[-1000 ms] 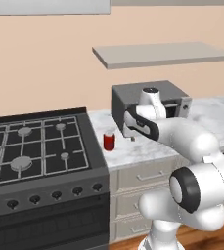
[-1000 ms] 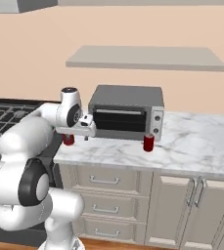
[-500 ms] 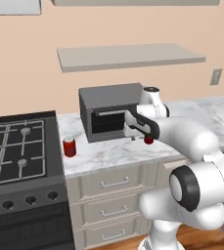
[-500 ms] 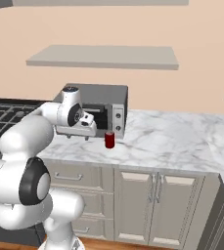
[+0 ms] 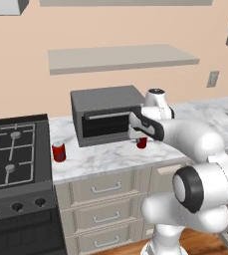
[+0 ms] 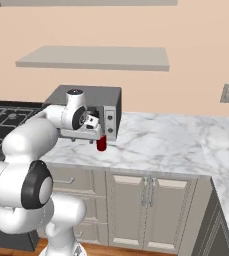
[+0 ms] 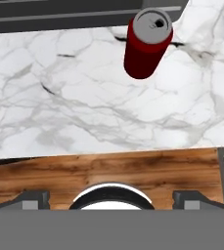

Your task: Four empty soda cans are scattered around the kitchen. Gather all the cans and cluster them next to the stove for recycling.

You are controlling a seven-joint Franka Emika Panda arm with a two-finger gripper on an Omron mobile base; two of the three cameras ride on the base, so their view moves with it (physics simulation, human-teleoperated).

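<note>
My end effector (image 6: 92, 131) hangs above the front part of the marble counter (image 6: 176, 137), pointing down, with nothing between its fingers. My fingertips (image 7: 33, 199) stand wide apart, one at each lower corner of the hand view, and they grip nothing.

1 red soda can (image 7: 147, 43) stands upright on the counter just ahead of my end effector and slightly to one side, its silvery top facing up at me. It is apart from both fingers. From the right base view this same can (image 6: 102, 144) shows just below and beside my end effector, right at the front corner of the grey countertop oven (image 6: 93, 106). From the left base view it (image 5: 142, 142) peeks out under my wrist, in front of the oven.

A 2nd red soda can (image 5: 58, 151) stands upright well to the left of my end effector, on the counter strip between the oven and the stove (image 5: 13, 164), close to the stove's edge.

The wood floor (image 7: 108, 171) shows beneath my end effector, past the counter's front edge.

A wall shelf (image 5: 119, 57) sits above and behind my end effector.
</note>
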